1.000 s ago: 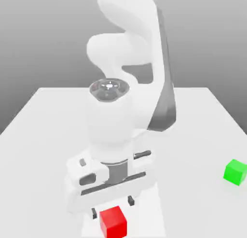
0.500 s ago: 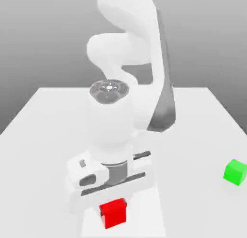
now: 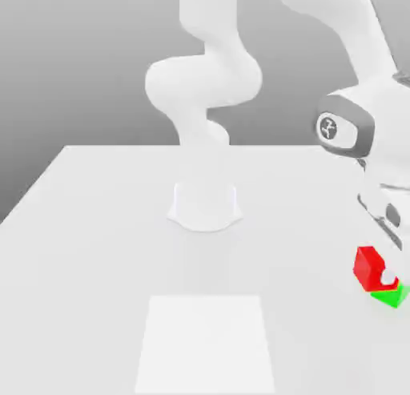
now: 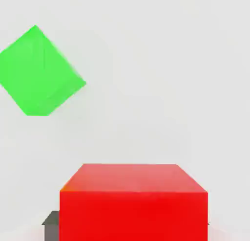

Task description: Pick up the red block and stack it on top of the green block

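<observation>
**Aligning the Red Block over the Green Block**

The gripper (image 3: 385, 276) is grasping the red block (image 3: 366, 268) at the exterior view's right, off-centre from the green block (image 3: 390, 296). The step is probably calling for sideways centring and turning to match faces (the green block is sitting askew in the hand view), then slow, level lowering. Open tabletop (image 3: 96, 305) is extending left; low fingers are risking nudging the green block's edges.

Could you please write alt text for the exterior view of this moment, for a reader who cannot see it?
A white robot arm reaches to the exterior view's right, with a red block at its gripper, partly hiding a green block. A white table spreads below.
</observation>
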Robot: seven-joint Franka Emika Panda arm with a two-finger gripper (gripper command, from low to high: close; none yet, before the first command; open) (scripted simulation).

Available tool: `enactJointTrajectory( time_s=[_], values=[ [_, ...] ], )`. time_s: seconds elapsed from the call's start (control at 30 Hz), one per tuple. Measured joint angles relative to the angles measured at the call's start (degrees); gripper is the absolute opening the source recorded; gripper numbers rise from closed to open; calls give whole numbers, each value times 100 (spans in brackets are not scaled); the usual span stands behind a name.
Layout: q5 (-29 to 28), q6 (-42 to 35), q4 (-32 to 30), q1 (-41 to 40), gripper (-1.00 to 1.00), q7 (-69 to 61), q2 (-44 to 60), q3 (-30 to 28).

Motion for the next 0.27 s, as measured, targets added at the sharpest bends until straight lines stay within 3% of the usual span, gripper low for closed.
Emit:
enactJointTrajectory(
  time_s=[0.13, 0.17, 0.27],
  values=[
    [-748, 694, 41, 376, -100, 7, 776, -85],
    [-844, 790, 49, 419, 100, 59, 884, -134],
    [-844, 790, 49, 419, 100, 59, 884, -134]
  ],
)
